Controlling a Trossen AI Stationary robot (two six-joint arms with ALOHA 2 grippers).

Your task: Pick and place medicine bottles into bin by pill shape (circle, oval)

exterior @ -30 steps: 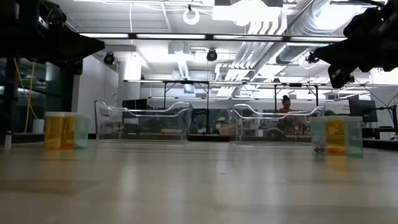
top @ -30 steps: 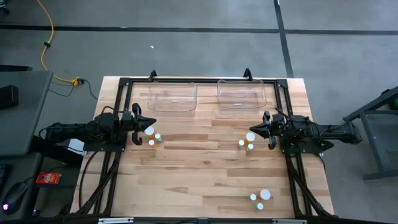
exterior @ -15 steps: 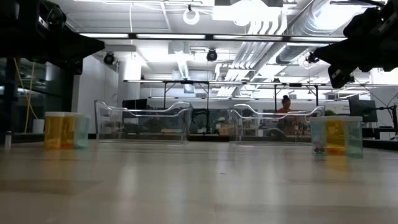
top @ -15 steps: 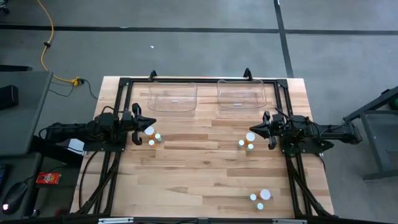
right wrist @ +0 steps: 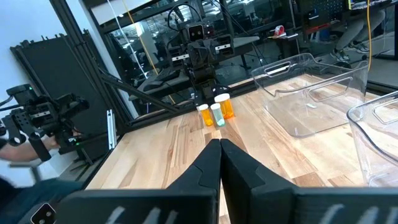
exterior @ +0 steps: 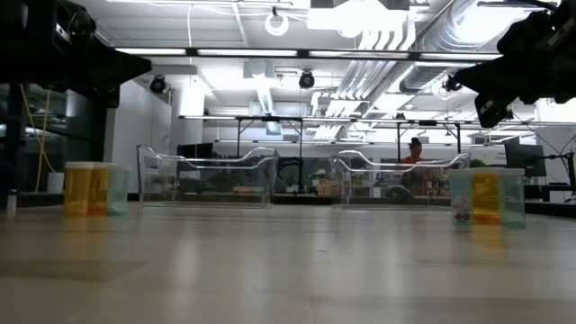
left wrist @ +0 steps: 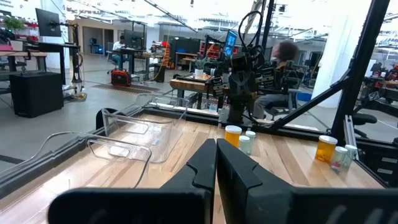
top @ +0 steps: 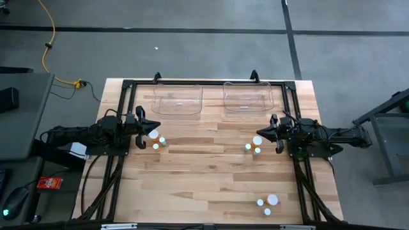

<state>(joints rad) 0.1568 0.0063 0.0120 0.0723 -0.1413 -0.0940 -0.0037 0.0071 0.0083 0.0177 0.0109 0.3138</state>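
Medicine bottles with white caps stand upright on the wooden table in three small clusters. One cluster point(top: 156, 140) is at mid-left, just in front of my left gripper point(top: 144, 130). A second cluster point(top: 254, 146) is at mid-right, just in front of my right gripper point(top: 270, 133). The third cluster point(top: 267, 204) is near the front right. Both grippers are level, shut and empty, above the table. In the left wrist view the shut fingers point(left wrist: 216, 163) face the mid-right bottles point(left wrist: 239, 138). In the right wrist view the shut fingers point(right wrist: 219, 159) face the mid-left bottles point(right wrist: 216, 112).
Two clear plastic bins point(top: 177, 99) point(top: 248, 96) sit side by side at the table's far edge. A black frame point(top: 125, 102) runs along the table's sides. The middle and near-left of the wooden top point(top: 204, 179) are bare. A person shows far behind the table point(exterior: 415, 149).
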